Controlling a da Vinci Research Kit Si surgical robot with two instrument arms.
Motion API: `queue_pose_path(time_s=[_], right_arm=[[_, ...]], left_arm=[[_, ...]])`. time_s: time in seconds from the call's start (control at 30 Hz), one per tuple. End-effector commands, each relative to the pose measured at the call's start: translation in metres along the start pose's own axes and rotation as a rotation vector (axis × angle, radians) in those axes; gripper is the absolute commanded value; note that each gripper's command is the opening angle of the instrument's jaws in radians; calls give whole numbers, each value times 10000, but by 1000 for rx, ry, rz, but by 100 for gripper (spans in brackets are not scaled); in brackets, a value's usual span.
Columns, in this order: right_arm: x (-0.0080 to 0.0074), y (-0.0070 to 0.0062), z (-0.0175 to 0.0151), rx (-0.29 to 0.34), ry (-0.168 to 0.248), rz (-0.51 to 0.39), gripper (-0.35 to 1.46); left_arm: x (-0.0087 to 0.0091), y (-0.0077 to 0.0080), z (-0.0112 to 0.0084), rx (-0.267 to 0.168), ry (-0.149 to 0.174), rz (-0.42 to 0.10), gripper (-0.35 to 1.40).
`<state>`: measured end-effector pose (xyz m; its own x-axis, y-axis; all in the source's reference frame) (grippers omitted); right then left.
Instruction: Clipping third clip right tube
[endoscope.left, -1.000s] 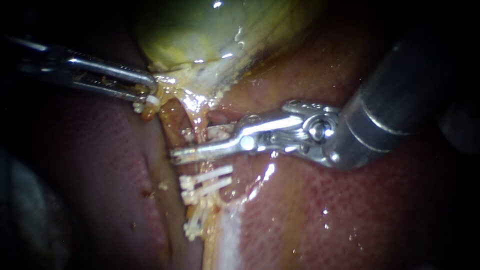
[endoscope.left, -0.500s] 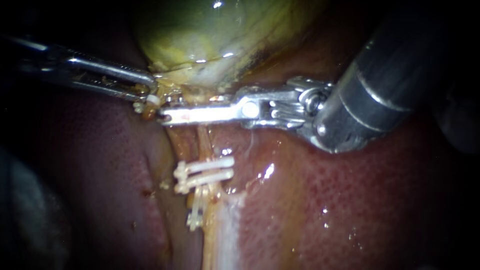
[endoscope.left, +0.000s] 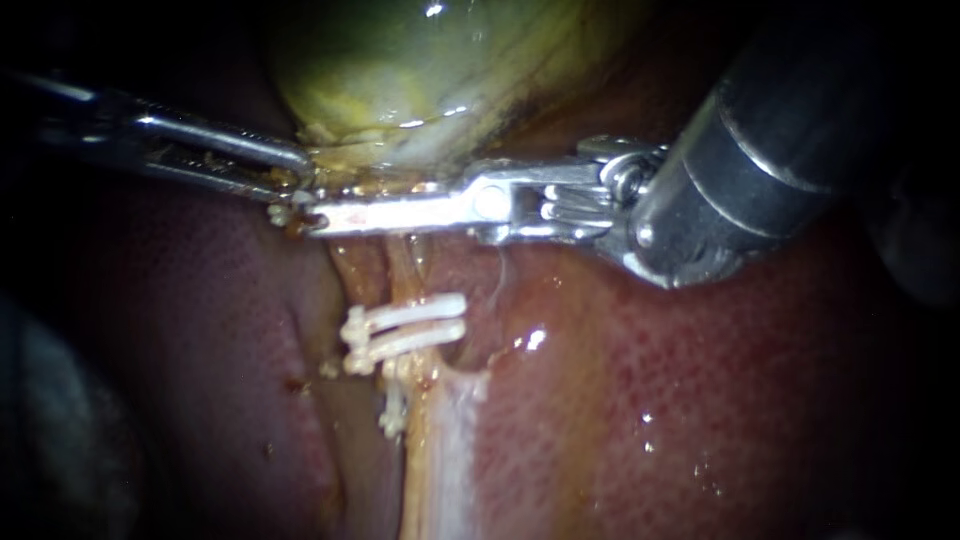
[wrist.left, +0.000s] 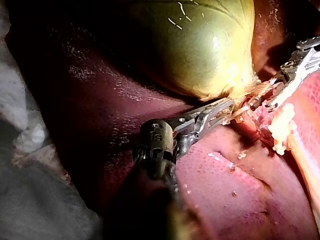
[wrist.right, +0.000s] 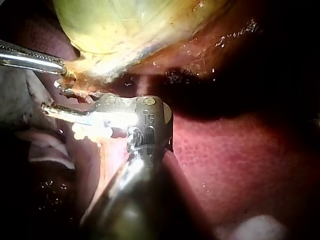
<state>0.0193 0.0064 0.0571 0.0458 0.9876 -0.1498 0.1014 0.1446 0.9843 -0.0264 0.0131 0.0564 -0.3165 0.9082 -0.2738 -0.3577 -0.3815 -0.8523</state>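
Just under the gallbladder (endoscope.left: 420, 70), tissue is gripped between the closed jaws of the left instrument (endoscope.left: 297, 182), while the tube (endoscope.left: 400, 265) is straddled by the slightly parted jaws of the right instrument (endoscope.left: 325, 215), nearer the gallbladder than two white clips (endoscope.left: 405, 332) seated beside the liver (endoscope.left: 700, 400) edge.

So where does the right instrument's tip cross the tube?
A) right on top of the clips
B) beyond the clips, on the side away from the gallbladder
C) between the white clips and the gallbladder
C: the right instrument crosses the tube close under the gallbladder, and the white clips sit further down, clear of it.
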Motion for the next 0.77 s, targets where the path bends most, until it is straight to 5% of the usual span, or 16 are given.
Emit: queue_pose_path(time_s=[0.03, 0.23, 0.77], right_arm=[[0, -1, 0, -4, 3, 7, 3], [0, -1, -2, -16, 1, 61, -35], [-5, -2, -9, -49, -31, 61, -35]], left_arm=[[0, 0, 1, 0, 0, 0, -35], [0, -1, 1, 0, 0, 0, -35], [0, -3, 2, 1, 1, 1, -35]])
